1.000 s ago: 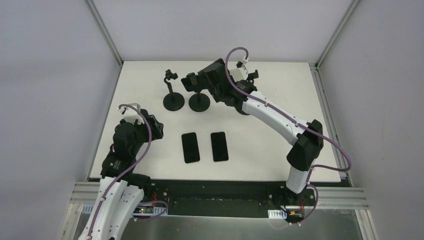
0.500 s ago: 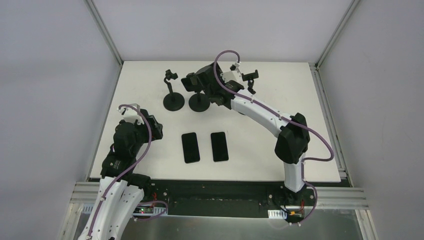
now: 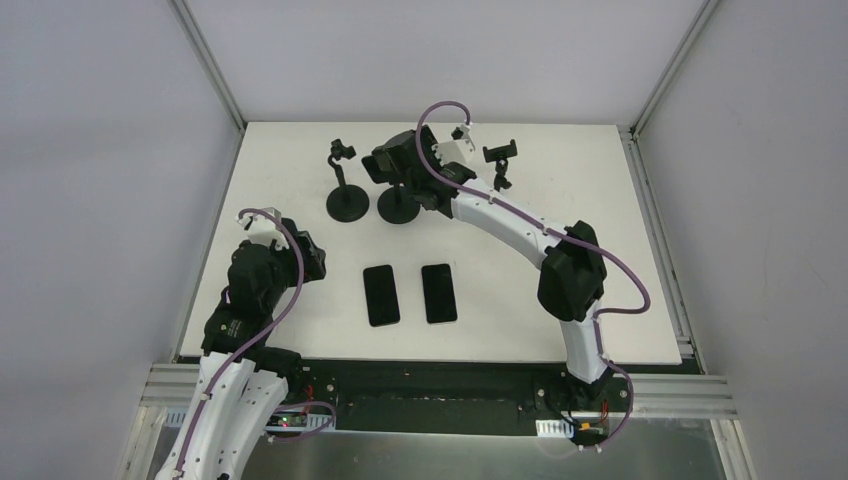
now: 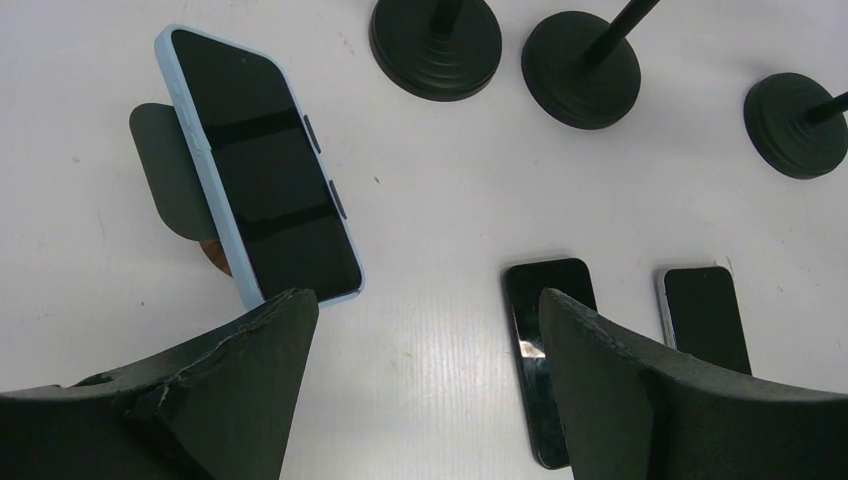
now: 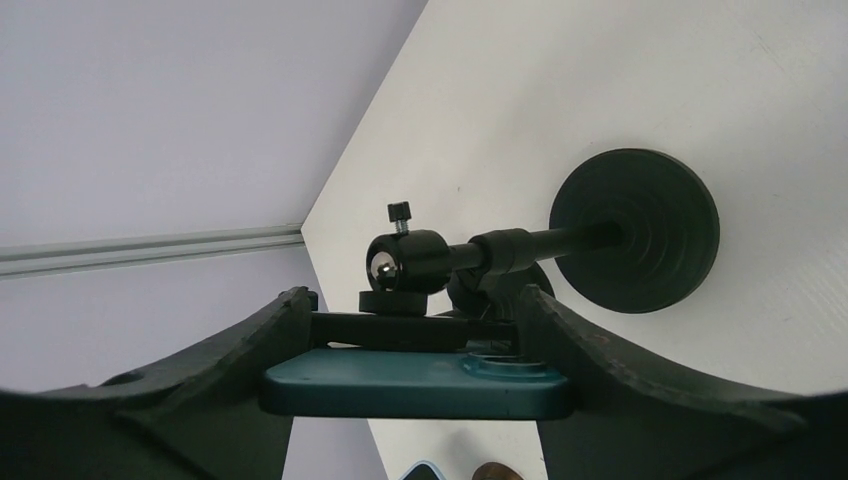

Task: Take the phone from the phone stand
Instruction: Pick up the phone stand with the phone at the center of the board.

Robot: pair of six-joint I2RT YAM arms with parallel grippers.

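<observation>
right wrist view: right gripper (image 5: pixel 410 300) straddles the phone (image 5: pixel 415 388) on the stand (image 5: pixel 635 230) for lifting; whether it's pinching, i cannot tell.

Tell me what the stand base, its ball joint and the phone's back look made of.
Base: matte black, ringed, probably cast metal or plastic.
Ball joint: shiny steel-like ball in black housing.
Phone: teal, smooth satin back, likely plastic or a case.
</observation>
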